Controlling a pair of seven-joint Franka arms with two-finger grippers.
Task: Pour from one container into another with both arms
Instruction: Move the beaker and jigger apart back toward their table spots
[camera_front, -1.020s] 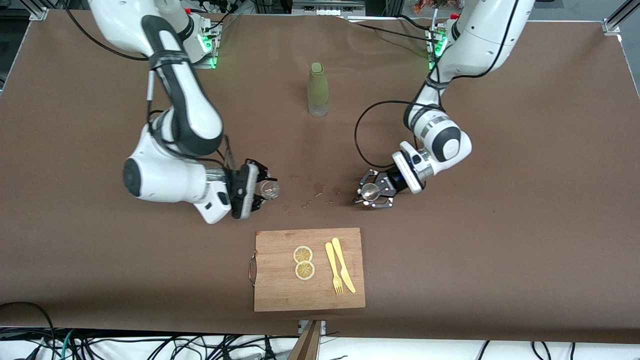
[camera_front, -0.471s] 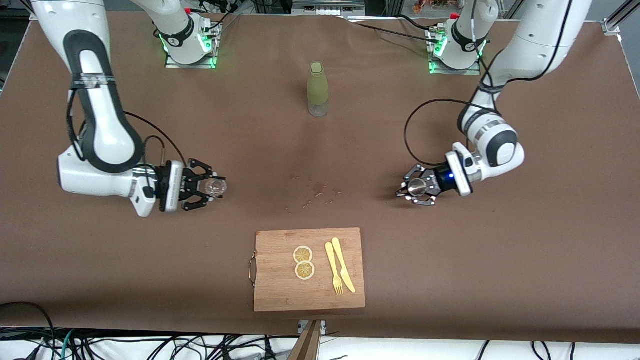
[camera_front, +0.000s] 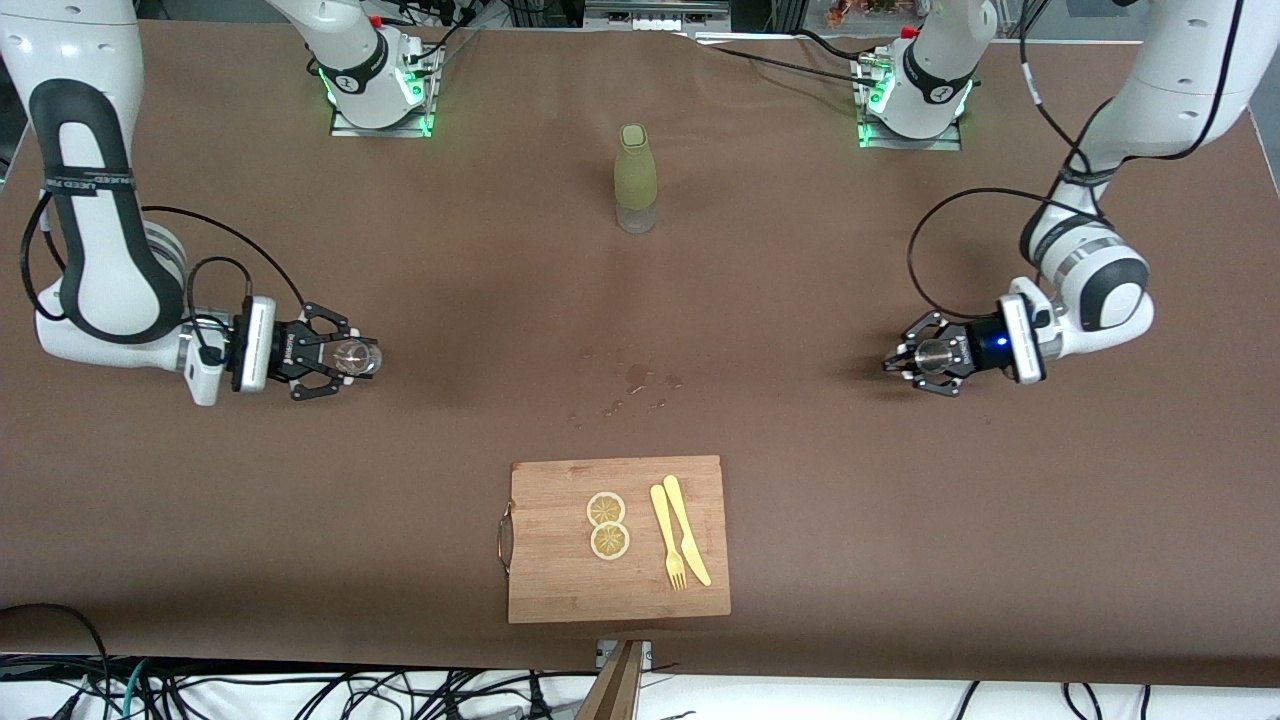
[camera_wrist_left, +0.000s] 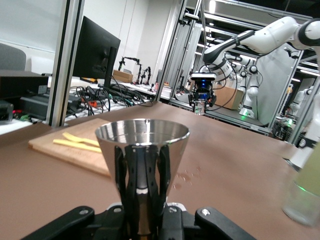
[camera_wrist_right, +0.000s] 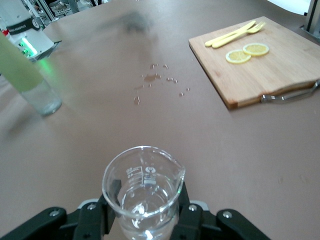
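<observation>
Cutting board (camera_front: 618, 540) serves as landmark, at the table edge nearest the front camera, midway between the arms' ends. On it: two lemon slices (camera_front: 607, 525), a yellow fork (camera_front: 667, 537) and a yellow knife (camera_front: 687, 529).

Left gripper (camera_front: 922, 356): over the table (camera_front: 900, 520) toward the left arm's end, well apart from the board. Fingers clamped on a metal jigger (camera_front: 935, 352), held upright. Front view shows only its round rim; left wrist view shows the flared polished cup (camera_wrist_left: 142, 152) and the fingers pinching its narrow waist.

Right gripper (camera_front: 335, 358): over the table toward the right arm's end, well apart from the board. Fingers clamped on a glass beaker (camera_front: 357, 357), upright. Right wrist view alone shows printed graduations, a pour spout and a little clear liquid at the bottom (camera_wrist_right: 143, 192).

Green bottle (camera_front: 636, 179): upright, farther from the front camera than the board, in line with it, between the two bases.

Droplets (camera_front: 630, 385) on the table just off the board's farther edge, between board and bottle; right wrist view resolves them as separate beads (camera_wrist_right: 159, 82).
</observation>
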